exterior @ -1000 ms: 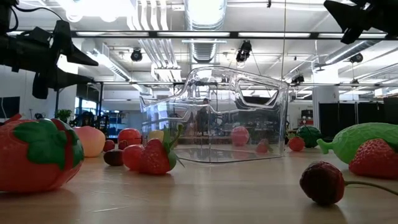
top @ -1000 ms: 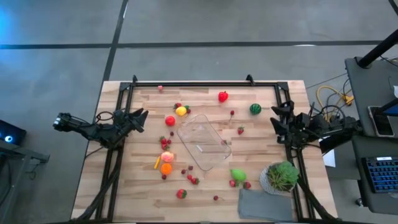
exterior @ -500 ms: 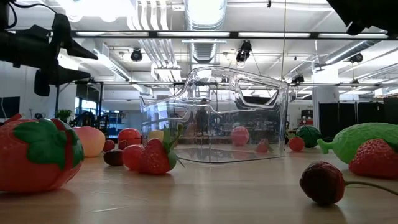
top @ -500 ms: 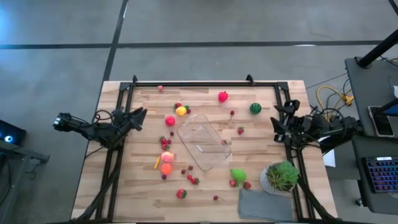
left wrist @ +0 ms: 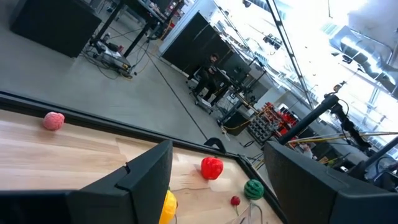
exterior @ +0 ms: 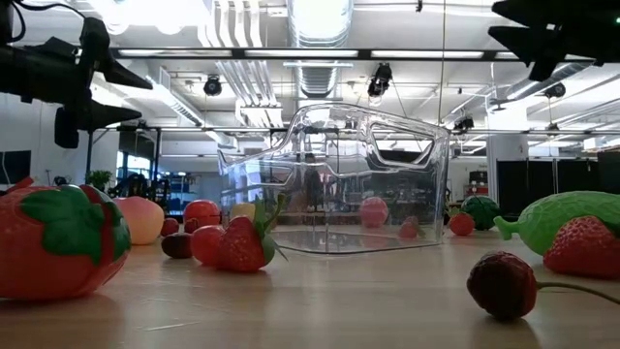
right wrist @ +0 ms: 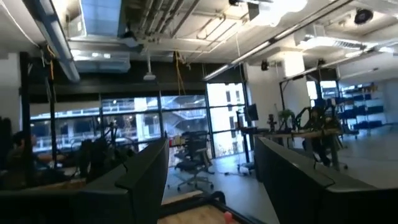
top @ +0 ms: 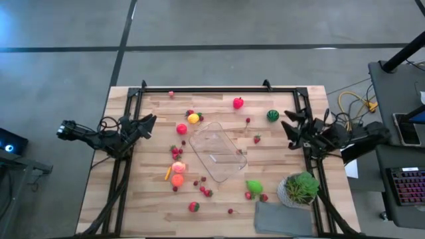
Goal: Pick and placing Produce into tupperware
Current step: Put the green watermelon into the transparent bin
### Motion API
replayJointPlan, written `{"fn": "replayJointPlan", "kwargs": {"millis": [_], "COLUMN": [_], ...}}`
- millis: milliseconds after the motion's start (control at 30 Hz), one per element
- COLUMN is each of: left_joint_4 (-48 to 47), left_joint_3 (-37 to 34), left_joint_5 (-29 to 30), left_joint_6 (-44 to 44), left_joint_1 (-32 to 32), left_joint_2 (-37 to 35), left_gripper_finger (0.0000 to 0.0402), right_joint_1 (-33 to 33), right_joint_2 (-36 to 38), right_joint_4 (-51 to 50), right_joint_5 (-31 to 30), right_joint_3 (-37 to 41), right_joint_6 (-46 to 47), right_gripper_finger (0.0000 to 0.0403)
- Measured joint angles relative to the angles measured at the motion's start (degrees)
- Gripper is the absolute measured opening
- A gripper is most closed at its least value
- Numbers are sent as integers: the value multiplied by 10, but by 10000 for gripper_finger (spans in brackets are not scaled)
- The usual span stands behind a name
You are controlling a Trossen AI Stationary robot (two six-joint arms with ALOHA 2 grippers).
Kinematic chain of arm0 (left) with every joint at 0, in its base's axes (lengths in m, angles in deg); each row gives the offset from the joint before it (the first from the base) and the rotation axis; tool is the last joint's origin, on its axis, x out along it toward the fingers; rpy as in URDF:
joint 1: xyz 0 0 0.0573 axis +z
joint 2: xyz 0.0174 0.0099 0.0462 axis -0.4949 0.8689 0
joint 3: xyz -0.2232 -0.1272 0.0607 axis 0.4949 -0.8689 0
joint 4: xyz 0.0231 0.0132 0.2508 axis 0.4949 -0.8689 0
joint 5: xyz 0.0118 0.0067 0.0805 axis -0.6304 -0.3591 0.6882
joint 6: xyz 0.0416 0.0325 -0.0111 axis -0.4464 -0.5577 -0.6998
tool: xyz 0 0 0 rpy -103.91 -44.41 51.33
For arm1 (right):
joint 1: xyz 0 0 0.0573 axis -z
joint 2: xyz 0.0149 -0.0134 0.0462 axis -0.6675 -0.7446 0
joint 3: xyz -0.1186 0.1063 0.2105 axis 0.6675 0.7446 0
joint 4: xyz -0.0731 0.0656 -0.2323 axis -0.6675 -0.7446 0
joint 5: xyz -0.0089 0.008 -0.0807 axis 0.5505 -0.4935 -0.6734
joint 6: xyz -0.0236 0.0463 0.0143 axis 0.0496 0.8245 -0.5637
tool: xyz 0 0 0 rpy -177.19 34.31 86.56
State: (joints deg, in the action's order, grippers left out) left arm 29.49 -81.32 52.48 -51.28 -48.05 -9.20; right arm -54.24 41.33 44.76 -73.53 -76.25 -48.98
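My right gripper has swung inward from table's right edge; fingers apart, empty. My left gripper unchanged at left edge, apart, empty. Tub at centre, fruit scattered around. First pick likely starting.

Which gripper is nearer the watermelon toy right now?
Right. The right gripper hangs open just beside the small green watermelon; the left gripper, also open, sits across the table past the tupperware.

wooden table, tupperware, scattered produce
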Motion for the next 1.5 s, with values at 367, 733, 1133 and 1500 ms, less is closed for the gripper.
{"fn": "replayJointPlan", "kwargs": {"millis": [367,733,1133,1500], "left_joint_4": [0,-1,-1,-2], "left_joint_3": [0,0,0,0], "left_joint_5": [0,0,0,0], "left_joint_6": [0,0,0,-4], "left_joint_1": [0,0,0,0], "left_joint_2": [0,0,0,-1], "left_gripper_finger": [241,241,241,241], "right_joint_1": [0,-7,163,264], "right_joint_2": [-170,-292,-354,-442], "right_joint_4": [-17,-176,-867,-987], "right_joint_5": [-126,-390,-9,92], "right_joint_3": [-151,-335,-482,-504], "right_joint_6": [-11,-120,520,663], "right_gripper_finger": [231,231,231,231]}}
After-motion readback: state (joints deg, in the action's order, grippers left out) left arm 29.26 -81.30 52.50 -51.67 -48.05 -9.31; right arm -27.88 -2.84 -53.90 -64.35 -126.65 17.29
